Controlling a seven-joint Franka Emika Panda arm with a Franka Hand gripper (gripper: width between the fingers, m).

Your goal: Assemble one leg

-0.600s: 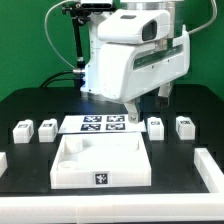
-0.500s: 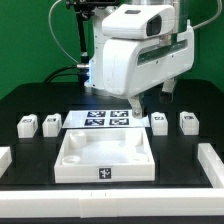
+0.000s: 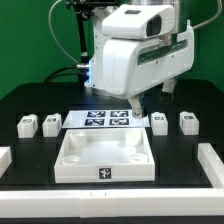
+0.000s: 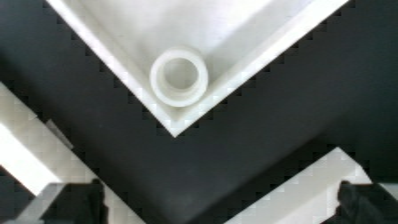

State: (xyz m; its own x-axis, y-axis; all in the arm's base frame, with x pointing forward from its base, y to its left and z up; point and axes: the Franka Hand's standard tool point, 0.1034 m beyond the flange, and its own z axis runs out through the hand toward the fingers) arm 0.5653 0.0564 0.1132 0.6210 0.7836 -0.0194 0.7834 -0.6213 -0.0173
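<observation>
Four legs, small white blocks with tags, stand in a row: two at the exterior view's left (image 3: 28, 125) (image 3: 51, 123) and two at its right (image 3: 159, 122) (image 3: 187, 122). The large white tray (image 3: 104, 168) lies in front of them. My gripper (image 3: 135, 106) hangs by the tray's near right corner, apart from every leg. In the wrist view my gripper (image 4: 214, 205) is open and empty, with one dark fingertip (image 4: 63, 205) at each side. The tray corner with its round socket (image 4: 178, 77) lies below it. No leg shows in the wrist view.
The marker board (image 3: 107, 121) lies between the two pairs of legs, behind the tray. White raised bars lie at the exterior view's left edge (image 3: 4, 158) and right edge (image 3: 211, 166). The table top is black.
Nothing has visibly moved since half a second ago. The earliest frame shows the whole scene framed slightly differently, with the arm in much the same place.
</observation>
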